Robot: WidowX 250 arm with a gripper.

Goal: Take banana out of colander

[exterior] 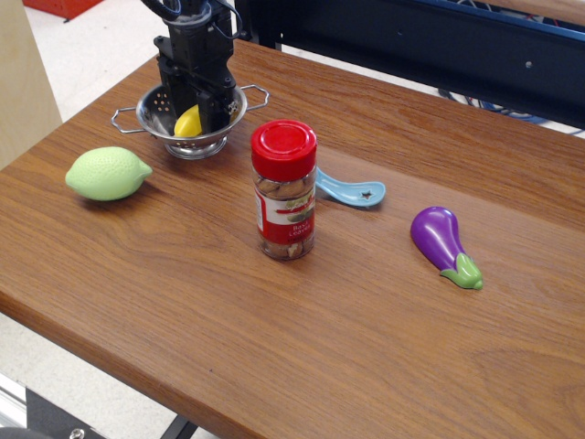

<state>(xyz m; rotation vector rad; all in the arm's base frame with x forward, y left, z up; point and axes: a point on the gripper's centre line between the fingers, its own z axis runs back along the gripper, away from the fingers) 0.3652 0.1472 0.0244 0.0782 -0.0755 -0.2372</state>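
Lab setup: wooden table (366,347), toy props, dark metal frame (411,46) behind.

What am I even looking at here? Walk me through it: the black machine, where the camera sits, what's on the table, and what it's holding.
This is one camera view, looking down at a wooden table from the front. The black thing at the top left is a robot arm ending in a gripper, a two-fingered clamp. It reaches down into a small steel colander and its fingers are closed on a yellow toy banana, which stands tilted up inside the bowl, not yet clear of it. Also on the table: a pale green lemon-shaped toy, a spice jar with a red lid, a light blue spoon partly behind the jar, and a purple toy eggplant.
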